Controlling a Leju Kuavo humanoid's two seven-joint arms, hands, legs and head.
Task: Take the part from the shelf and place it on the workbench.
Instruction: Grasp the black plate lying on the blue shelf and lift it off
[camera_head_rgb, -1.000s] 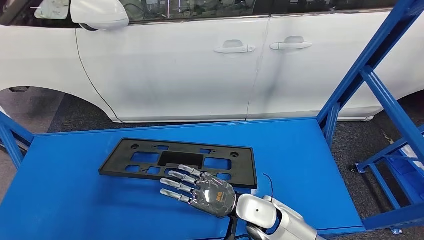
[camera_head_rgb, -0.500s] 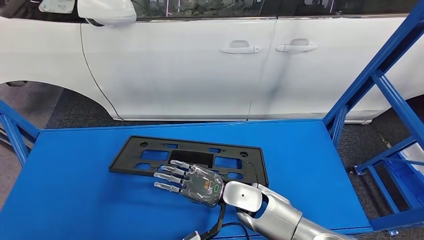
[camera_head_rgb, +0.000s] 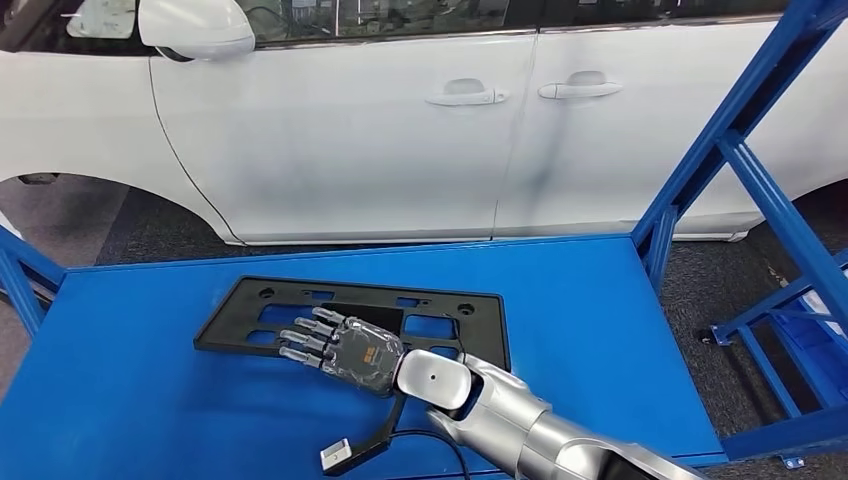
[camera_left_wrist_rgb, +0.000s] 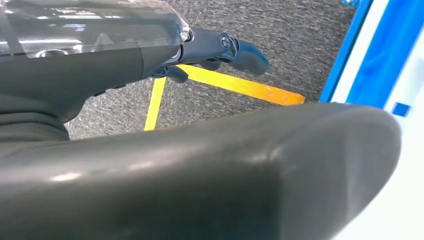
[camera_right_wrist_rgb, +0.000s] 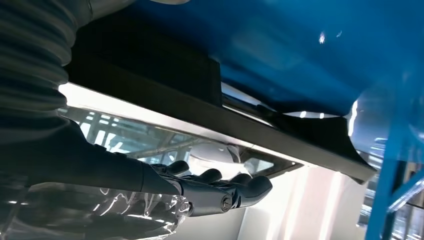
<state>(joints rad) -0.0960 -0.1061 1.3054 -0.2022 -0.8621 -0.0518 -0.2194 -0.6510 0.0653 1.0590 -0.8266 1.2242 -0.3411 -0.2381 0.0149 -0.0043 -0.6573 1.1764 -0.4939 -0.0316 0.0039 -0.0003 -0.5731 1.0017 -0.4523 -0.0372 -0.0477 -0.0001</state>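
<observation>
In the head view, the flat black plastic panel with rectangular cut-outs (camera_head_rgb: 352, 318) lies on the blue surface (camera_head_rgb: 590, 330), its long side running across the picture, nearer the surface's left half. The right robot hand (camera_head_rgb: 340, 347) reaches in from the lower right on its silver arm (camera_head_rgb: 500, 415). Its fingers (camera_head_rgb: 305, 335) are stretched out flat and slightly apart over the near edge of the panel, palm down. It grasps nothing; whether the fingertips press on the panel or hover just above it cannot be told. A black bracket with a small camera at its end juts from the wrist over the surface near the front edge. Behind the surface stands a white car (camera_head_rgb: 400, 140) with 2 door handles in sight, and blue metal frame struts (camera_head_rgb: 760, 190) rise at the right.

In the left wrist view, the left robot hand (camera_left_wrist_rgb: 210, 55) hangs over grey carpeted floor (camera_left_wrist_rgb: 280, 45) marked with yellow tape lines (camera_left_wrist_rgb: 240, 86). Its dark fingers (camera_left_wrist_rgb: 240, 50) are stretched out open, with nothing seen in them.

In the right wrist view, the right robot hand's dark fingers (camera_right_wrist_rgb: 235, 187) extend straight and close together, released, just beside the long black edge of the panel (camera_right_wrist_rgb: 210, 117) against the blue surface (camera_right_wrist_rgb: 300, 50).
</observation>
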